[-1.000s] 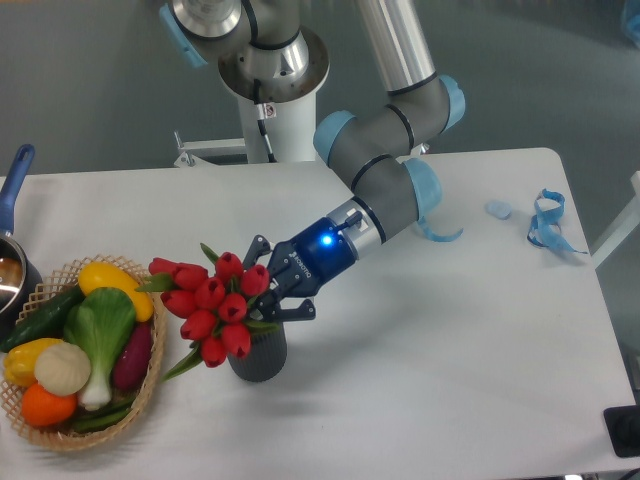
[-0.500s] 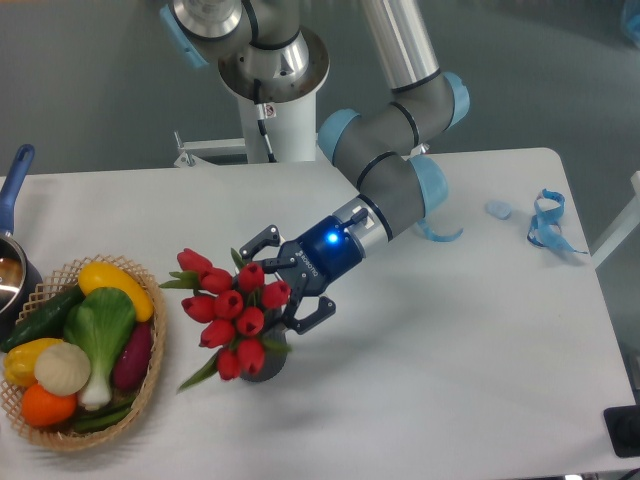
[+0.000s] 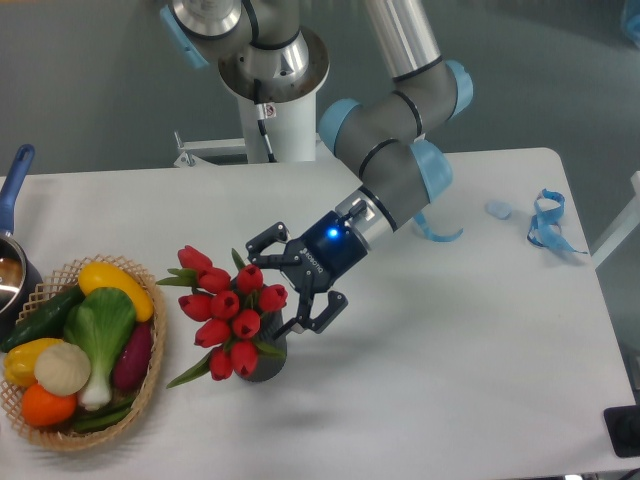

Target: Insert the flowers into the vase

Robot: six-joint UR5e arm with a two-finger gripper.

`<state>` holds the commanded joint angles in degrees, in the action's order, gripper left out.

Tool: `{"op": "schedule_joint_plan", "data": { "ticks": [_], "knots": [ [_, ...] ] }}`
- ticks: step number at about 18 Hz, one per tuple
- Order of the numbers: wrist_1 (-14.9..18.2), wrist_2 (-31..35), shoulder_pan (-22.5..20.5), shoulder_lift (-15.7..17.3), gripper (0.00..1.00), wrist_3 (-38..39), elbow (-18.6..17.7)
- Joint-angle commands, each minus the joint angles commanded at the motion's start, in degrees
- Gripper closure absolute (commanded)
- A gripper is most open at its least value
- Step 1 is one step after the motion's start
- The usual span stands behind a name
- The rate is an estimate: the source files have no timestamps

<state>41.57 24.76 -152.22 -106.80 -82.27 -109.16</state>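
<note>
The flowers, a bunch of red tulips with green leaves, stand in the vase at the front middle of the table and lean left. The vase is small and dark grey. Only its lower right side shows under the blooms, and the stems are hidden. My gripper is just right of the bunch, level with the blooms. It is open, with one finger behind the tulips and one in front. Nothing is held between them.
A wicker basket of vegetables stands at the front left, close to the tulips. A pot with a blue handle is at the far left edge. Blue ribbon and a blue scrap lie at the back right.
My gripper was shut on the stems over the vase. It has opened wide and let go. The bunch shifted a little right and settled lower in the vase.
</note>
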Motion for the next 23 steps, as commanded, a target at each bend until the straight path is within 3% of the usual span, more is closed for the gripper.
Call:
{"op": "schedule_joint_plan", "data": {
  "ticks": [6,11,15,18,23],
  "knots": [
    [0.26,11.16,-7.73,7.38,0.0,0.53,0.88],
    [0.44,20.84,-10.45,11.69,0.0,1.76,4.83],
    [2.19,34.8,-12.4,16.0,0.0,0.88,5.1],
    [4.04,39.74,-12.57,17.15,0.0,-5.24,5.54],
    [16.15,43.27,-15.91,19.34,0.0,-22.56,7.91]
  ]
}}
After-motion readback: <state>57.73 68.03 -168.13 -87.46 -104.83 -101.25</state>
